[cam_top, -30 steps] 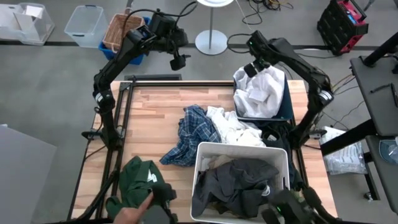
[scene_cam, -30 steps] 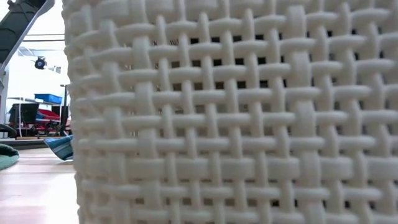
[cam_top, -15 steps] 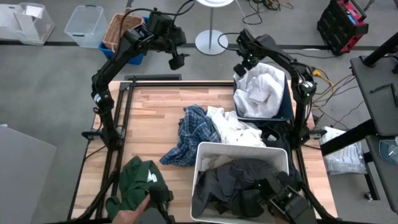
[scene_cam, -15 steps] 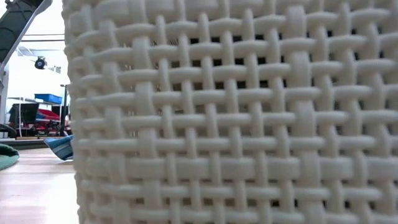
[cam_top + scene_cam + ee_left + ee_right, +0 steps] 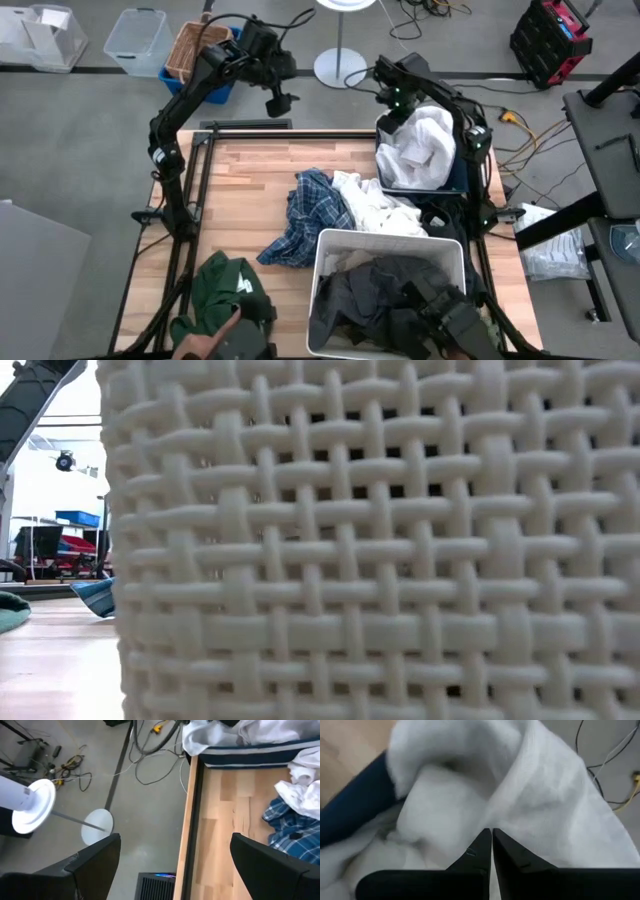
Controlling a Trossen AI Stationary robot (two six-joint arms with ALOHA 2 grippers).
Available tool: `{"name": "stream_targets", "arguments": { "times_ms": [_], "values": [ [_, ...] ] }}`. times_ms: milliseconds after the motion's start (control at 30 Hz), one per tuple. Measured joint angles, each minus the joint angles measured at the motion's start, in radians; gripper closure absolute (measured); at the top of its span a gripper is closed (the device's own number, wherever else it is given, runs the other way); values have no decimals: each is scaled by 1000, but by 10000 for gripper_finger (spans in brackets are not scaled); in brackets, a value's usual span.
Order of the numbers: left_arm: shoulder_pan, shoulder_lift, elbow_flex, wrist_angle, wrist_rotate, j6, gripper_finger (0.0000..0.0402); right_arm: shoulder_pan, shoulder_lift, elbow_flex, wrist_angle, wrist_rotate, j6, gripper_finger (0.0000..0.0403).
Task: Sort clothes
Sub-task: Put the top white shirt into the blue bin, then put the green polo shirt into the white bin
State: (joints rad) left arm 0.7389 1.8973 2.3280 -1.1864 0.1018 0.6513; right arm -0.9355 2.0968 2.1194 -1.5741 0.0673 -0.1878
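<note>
Almost entirely blocked in the low view by the white bin [image 5: 380, 540], table beyond seen only at the left. Cut off at the bottom edge of the high view: green garment [image 5: 225, 290] and dark clothes [image 5: 375, 290]. Navy bin [image 5: 462, 170] mostly buried under white laundry [image 5: 420, 140].

Two bins: one white bin [image 5: 322, 262], one navy bin [image 5: 463, 165]. Garments visible: two white [image 5: 422, 140] [image 5: 375, 208], one plaid [image 5: 305, 218], one green [image 5: 225, 288], one dark grey [image 5: 378, 290], one tan, some black.
</note>
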Motion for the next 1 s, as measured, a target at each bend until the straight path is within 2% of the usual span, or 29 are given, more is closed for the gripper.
{"name": "stream_targets", "arguments": {
  "times_ms": [133, 300, 367, 467, 567, 800, 1000],
  "values": [
    [21, 0, 0, -1, 14, 0, 51, -1, -49, 1, 5, 3, -11, 394],
    [57, -1, 0, -13, 25, -1, 51, 0, -173, 1, 2, 3, 31, 394],
    [71, -1, -1, -17, 98, -14, 51, 4, -229, 1, 3, 3, 75, 394],
    [79, 7, -10, -42, 262, 4, 51, 22, -316, -13, 3, 3, 114, 394],
    [77, 12, -36, -75, 334, 42, 59, 54, -403, -53, 3, 3, 149, 394],
    [52, -2, -72, -89, 354, 37, 107, 152, -580, -207, 28, 3, 196, 393],
    [-15, -12, -72, -96, 357, -27, 166, 286, -756, -396, 261, 4, 215, 393]
  ]
}}
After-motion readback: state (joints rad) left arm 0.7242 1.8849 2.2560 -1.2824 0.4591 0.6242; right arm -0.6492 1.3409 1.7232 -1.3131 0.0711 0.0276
